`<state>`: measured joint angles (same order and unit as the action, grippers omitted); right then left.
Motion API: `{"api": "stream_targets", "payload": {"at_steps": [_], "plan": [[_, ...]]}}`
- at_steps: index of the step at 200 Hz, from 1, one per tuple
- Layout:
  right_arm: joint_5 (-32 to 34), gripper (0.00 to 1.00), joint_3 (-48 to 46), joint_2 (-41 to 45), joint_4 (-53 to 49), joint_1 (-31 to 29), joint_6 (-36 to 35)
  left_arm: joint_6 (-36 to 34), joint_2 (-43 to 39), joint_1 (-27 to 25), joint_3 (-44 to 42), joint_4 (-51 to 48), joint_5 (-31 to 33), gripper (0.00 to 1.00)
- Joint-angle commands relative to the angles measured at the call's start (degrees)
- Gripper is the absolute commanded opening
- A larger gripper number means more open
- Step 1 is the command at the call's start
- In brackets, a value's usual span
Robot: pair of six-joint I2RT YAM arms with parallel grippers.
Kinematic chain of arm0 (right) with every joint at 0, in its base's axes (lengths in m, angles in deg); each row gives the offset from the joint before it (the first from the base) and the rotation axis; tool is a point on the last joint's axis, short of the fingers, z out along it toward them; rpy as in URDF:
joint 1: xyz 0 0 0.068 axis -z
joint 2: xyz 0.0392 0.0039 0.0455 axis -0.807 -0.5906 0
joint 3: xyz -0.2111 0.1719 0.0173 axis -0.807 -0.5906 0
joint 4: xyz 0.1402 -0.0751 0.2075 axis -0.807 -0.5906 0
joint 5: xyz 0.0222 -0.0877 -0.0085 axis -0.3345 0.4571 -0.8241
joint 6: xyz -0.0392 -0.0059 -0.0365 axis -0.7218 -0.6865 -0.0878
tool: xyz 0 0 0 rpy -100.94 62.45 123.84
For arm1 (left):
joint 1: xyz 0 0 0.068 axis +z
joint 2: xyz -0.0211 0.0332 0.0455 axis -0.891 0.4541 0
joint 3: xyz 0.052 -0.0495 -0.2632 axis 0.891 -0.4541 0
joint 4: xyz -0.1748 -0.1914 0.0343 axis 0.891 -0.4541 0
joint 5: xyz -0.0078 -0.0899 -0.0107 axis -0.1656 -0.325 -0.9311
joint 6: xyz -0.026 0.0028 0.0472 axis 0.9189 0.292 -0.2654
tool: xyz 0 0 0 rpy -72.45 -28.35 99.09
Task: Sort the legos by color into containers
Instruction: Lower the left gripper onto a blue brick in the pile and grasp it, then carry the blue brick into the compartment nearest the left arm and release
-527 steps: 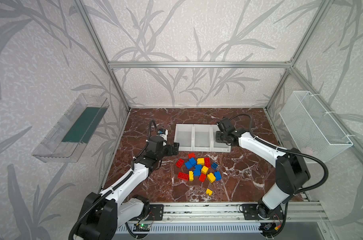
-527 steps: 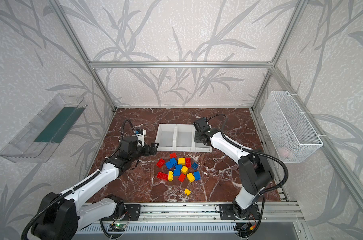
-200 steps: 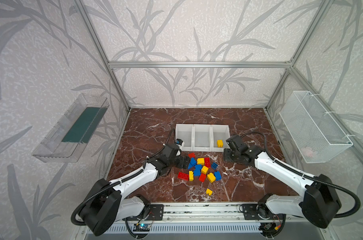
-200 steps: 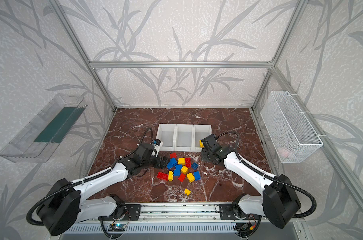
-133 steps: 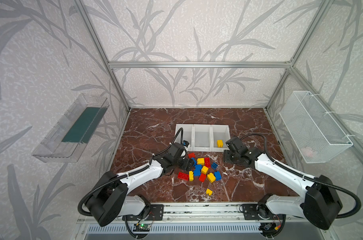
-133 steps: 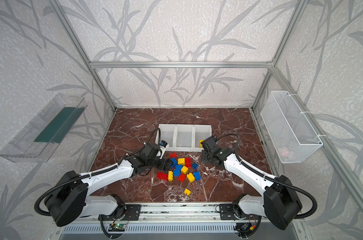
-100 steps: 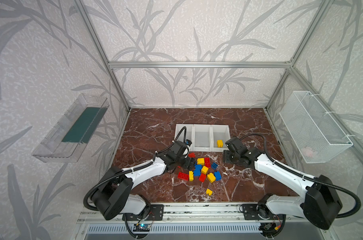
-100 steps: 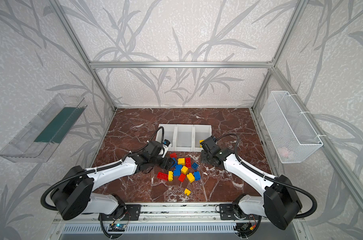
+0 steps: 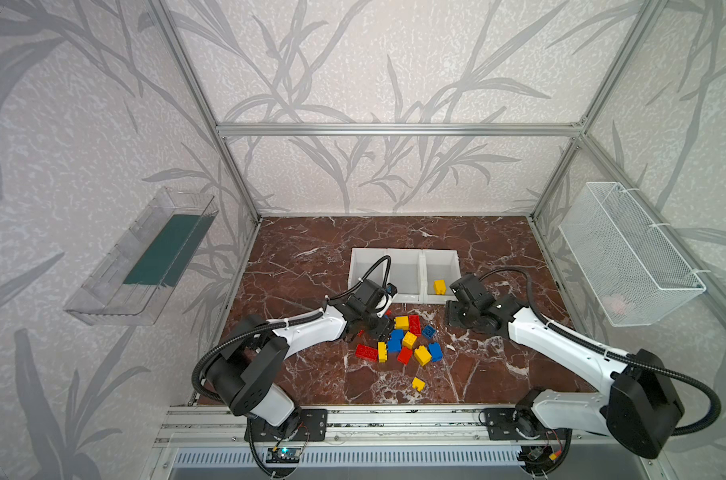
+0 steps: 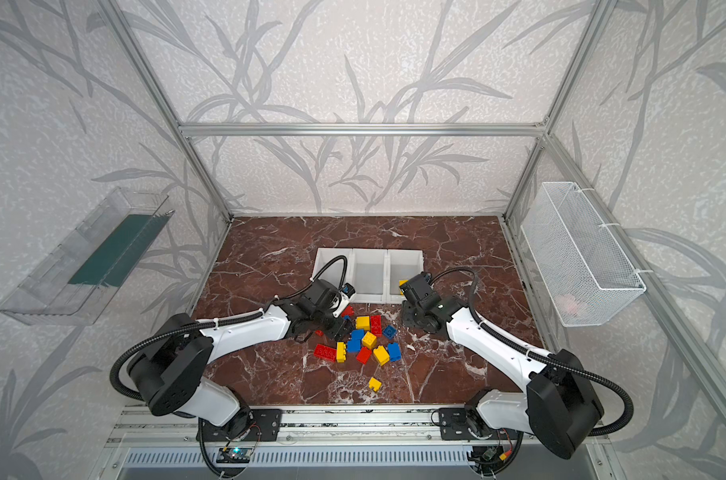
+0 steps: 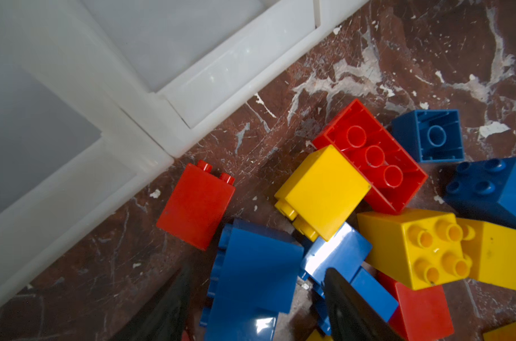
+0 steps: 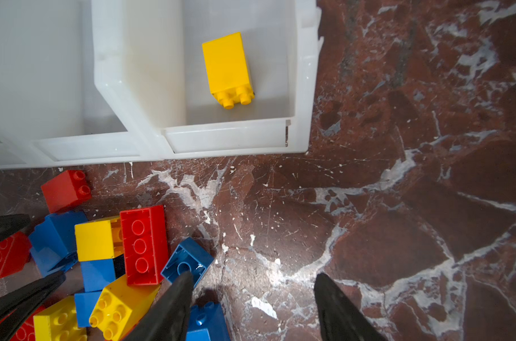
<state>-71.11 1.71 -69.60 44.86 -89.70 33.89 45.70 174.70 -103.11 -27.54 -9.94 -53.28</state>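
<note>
While the left gripper (image 11: 256, 270) flanks a blue brick (image 11: 259, 254), half-wide, the right gripper (image 12: 252, 274) gapes empty over open marble (image 9: 477, 361) centre-right; both top views hide the gaps.

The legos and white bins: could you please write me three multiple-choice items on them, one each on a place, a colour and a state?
1. In which of the three bins does the already sorted yellow brick lie, as seen in a top view?
A. left
B. middle
C. right

2. What colour is the lone brick lying apart from the pile?
A. red
B. yellow
C. blue

3. How does the right gripper stand?
A. shut on a blue brick
B. shut on nothing
C. open, holding nothing

Key:
1 C: it rests on the floor of the right bin, studs toward the low front.
2 B: both top views show it yellow, alone on the tabletop.
3 C: the right wrist view shows its fingers wide apart with only marble and part of a blue brick between them.
</note>
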Motion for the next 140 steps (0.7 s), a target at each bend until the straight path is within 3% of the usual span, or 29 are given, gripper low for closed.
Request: {"api": "stream_targets", "payload": {"at_steps": [1, 74, 118, 140], "plan": [[0.4, 0.66, 0.9, -0.5, -0.5, -0.3, 0.7, -3.0, 1.6, -0.4, 1.8, -0.9, 0.9, 0.66], [0.7, 0.66, 0.0, 0.7, -0.8, -0.2, 1.1, -3.6, 2.2, -1.7, 2.7, -1.8, 1.6, 0.31], [1.5, 0.65, -0.9, 2.6, -1.7, -0.3, 1.4, -2.4, -0.6, -1.9, 7.3, -6.2, 1.8, 0.27], [2.4, 0.65, -2.3, 4.9, -1.8, -0.2, 1.8, 0.3, -2.7, -1.8, 10.4, -7.4, 8.5, 0.26]]}}
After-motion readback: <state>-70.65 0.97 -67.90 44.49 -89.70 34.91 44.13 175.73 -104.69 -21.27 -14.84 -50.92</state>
